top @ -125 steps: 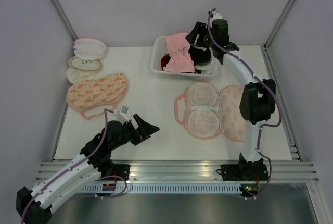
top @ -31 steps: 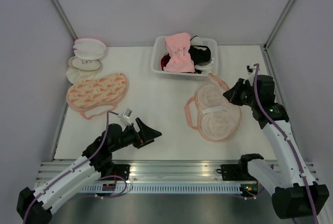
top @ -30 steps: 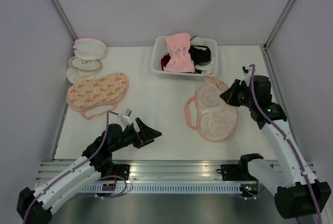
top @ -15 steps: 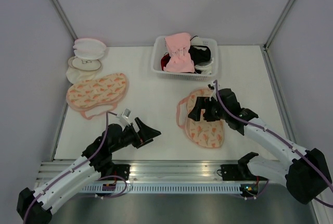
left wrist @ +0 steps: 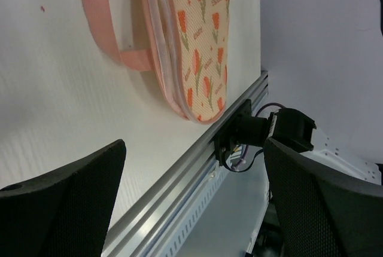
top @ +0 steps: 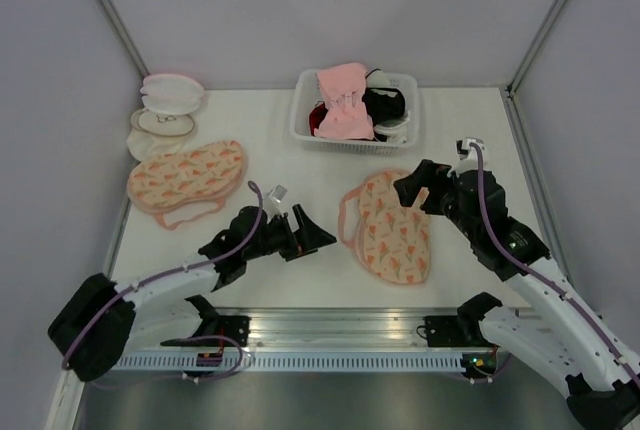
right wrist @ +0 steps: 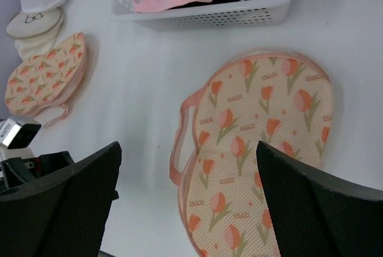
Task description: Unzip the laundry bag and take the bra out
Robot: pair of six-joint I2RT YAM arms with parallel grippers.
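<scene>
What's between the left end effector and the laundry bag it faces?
Only bare table, until the pink strap loop of the laundry bag; the left wrist view shows it.

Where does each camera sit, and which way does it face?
Top external: above and behind the bases, looking down on table, left claw and right claw.
Left wrist: low over the table, facing the laundry bag edge-on; own fingers frame it.
Right wrist: higher, looking down on that bag and the basket; own fingers at the bottom.
All three share that bag.
</scene>
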